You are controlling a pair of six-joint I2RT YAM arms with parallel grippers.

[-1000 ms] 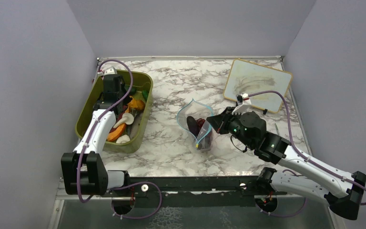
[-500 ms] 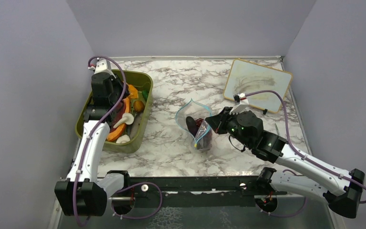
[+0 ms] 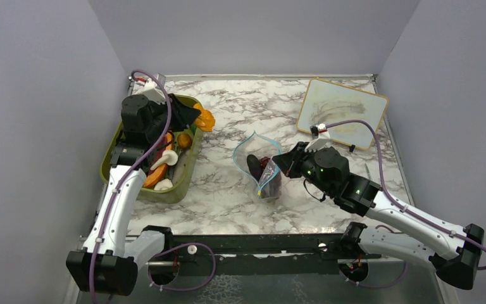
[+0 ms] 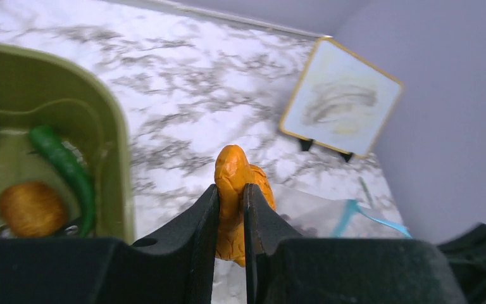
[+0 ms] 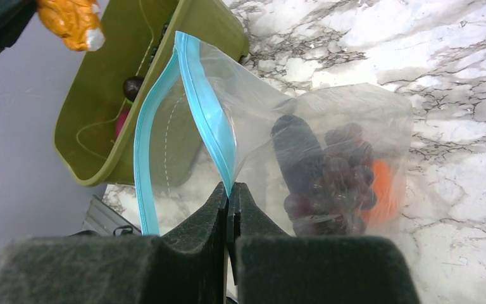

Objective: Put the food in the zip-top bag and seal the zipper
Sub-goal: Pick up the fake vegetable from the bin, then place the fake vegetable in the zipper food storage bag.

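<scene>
White marble veined in grey is being shown by the tabletop (image 3: 228, 196), olive green by the plastic tub (image 4: 104, 126), and a smudged white face in a tan frame by the whiteboard (image 3: 342, 111). Glossy orange is being displayed by the lumpy food piece (image 4: 233, 180), and deep green by the chilli (image 4: 63, 166). The zip-top bag (image 5: 259, 114) is being seen as clear, its zipper (image 5: 205, 111) being picked out in teal-blue, with dark purple grapes (image 5: 342, 171) and an orange piece (image 5: 389, 190) being shown through it.
</scene>
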